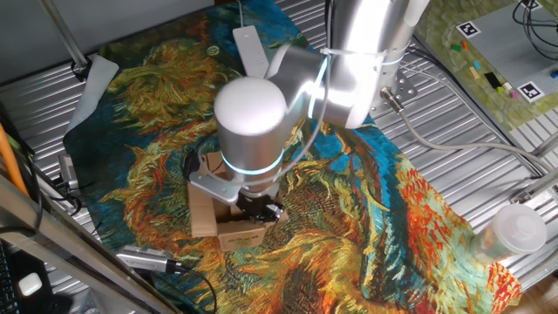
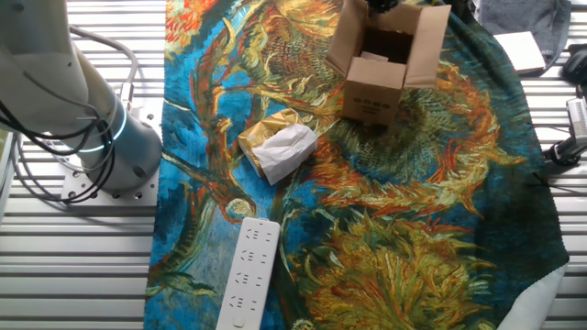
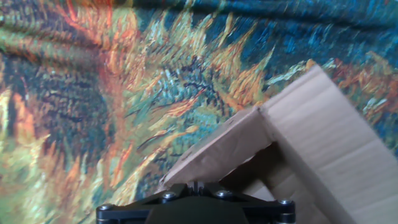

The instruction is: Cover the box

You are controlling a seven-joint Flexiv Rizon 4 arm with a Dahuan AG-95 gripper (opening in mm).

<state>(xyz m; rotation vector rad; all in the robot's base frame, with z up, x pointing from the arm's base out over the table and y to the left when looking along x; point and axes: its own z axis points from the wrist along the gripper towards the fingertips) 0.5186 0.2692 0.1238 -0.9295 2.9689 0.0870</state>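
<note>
The brown cardboard box (image 2: 374,92) stands open on the painted cloth, its flaps up; something pale lies inside. In one fixed view the box (image 1: 228,228) sits right under my wrist. My gripper (image 1: 258,208) is at the box's top rim, by a raised flap. In the other fixed view only the gripper's black tip (image 2: 382,5) shows at the top edge, above the box's far side. In the hand view the box's flaps (image 3: 311,143) fill the lower right, one flap's edge just in front of the gripper (image 3: 198,185). The jaws look closed together with nothing clearly between them.
A white-and-yellow wrapped packet (image 2: 278,147) lies on the cloth near the box. A white power strip (image 2: 246,273) lies at the cloth's edge. My arm's base (image 2: 101,137) stands on the metal table beside the cloth. A clear cup (image 1: 514,228) stands at one corner.
</note>
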